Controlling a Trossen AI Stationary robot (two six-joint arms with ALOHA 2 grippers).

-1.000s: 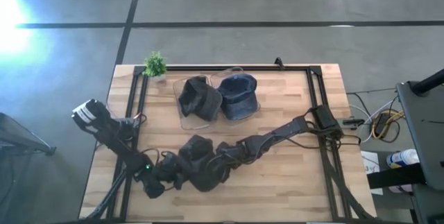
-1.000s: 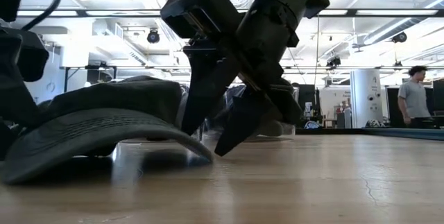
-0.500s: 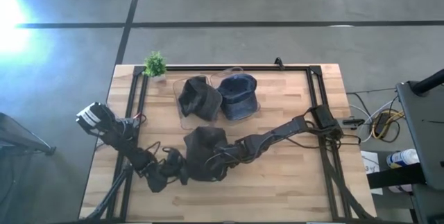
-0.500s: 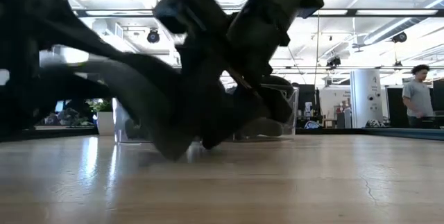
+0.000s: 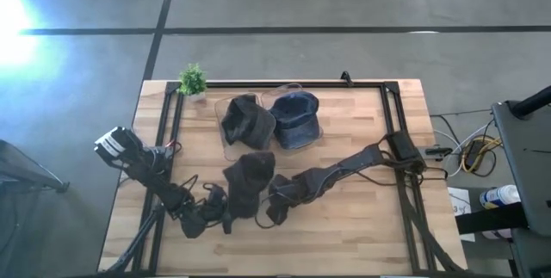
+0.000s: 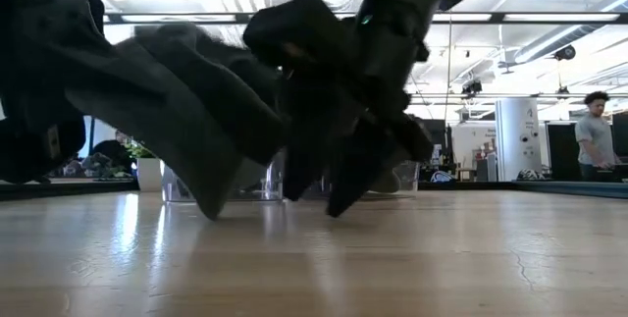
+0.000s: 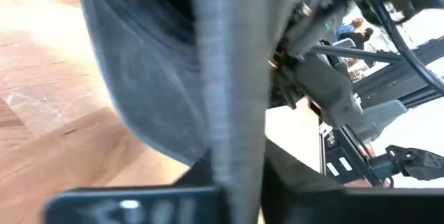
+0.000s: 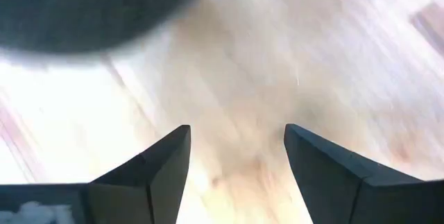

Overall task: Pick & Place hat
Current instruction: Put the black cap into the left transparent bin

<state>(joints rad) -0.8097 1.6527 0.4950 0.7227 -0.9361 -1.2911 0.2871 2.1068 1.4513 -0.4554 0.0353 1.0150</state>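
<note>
Wooden table [image 5: 362,235]: dark hat [image 5: 248,181] lifted near the middle.
Left gripper [image 5: 225,218] clamps hat brim; right gripper [image 5: 275,213] empty, fingers part open.

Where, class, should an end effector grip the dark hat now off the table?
Probably its brim edge. The dark hat hangs lifted, brim clamped in the left end effector. The open right end effector could come in from its own side, toward the hat's free edge.

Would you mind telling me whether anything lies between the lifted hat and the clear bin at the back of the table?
Nothing visible does. The dark hat, shut in the left gripper, has only bare table between it and the clear bin, though that already holds a dark hat and a blue one.
</note>
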